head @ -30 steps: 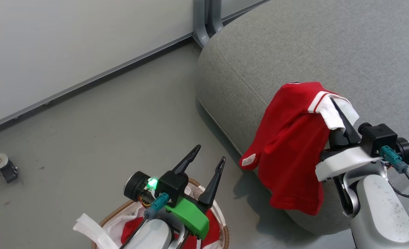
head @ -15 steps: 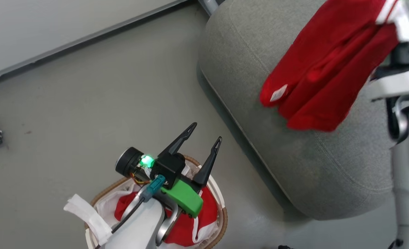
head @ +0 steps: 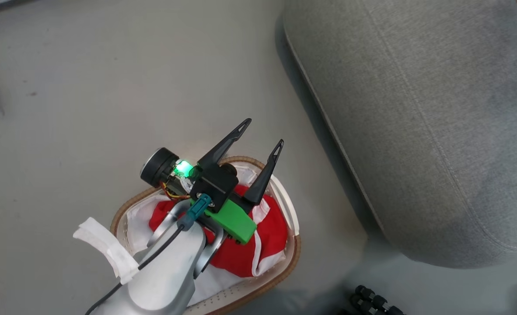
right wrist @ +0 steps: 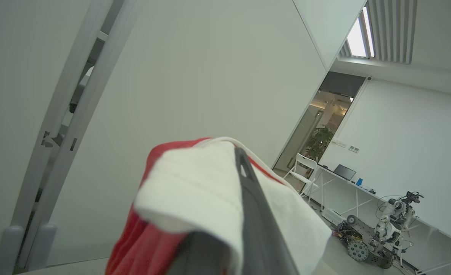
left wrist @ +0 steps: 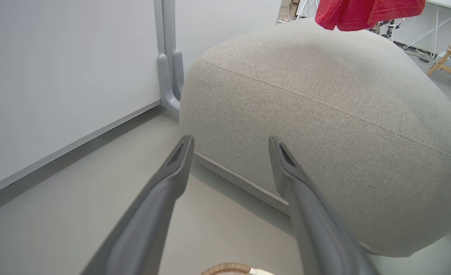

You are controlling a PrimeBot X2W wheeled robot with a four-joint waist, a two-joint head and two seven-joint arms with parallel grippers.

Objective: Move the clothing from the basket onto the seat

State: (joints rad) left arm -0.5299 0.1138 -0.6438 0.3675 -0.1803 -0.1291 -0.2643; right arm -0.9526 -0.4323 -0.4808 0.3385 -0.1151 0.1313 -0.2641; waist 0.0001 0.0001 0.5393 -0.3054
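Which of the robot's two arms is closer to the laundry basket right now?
Left. The left gripper hangs just over the basket, jaws open; the right gripper holds a red garment high above the seat.

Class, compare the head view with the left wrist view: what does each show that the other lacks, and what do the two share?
Head view: a red garment lying in the basket on its white lining. Left wrist view: the white wall and a grey post beside the seat. Shared: the seat, the basket's brown rim and the open left gripper above the basket.
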